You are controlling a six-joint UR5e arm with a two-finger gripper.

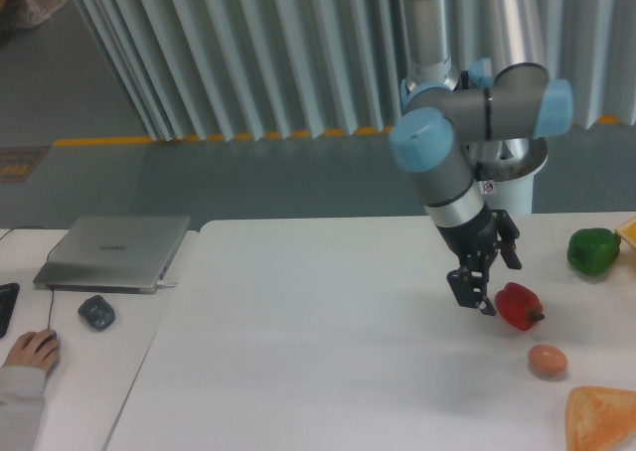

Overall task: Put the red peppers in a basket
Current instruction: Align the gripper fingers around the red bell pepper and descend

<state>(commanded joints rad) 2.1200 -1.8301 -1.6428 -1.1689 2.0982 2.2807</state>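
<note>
The red pepper [518, 305] lies on the white table [318, 352] at the right, glossy, with a short dark stem pointing right. My gripper [475, 294] hangs tilted just to the pepper's left, close above the table, fingers pointing down toward the pepper. It looks open and nothing is held between its fingers. I cannot tell if a fingertip touches the pepper. No basket shows in this view.
A green pepper [593, 250] sits at the far right, a brown egg [548, 361] just below the red pepper, and an orange wedge [601, 418] at the bottom right corner. A laptop [114, 252], a mouse [96, 313] and a person's hand [30, 351] are at the left.
</note>
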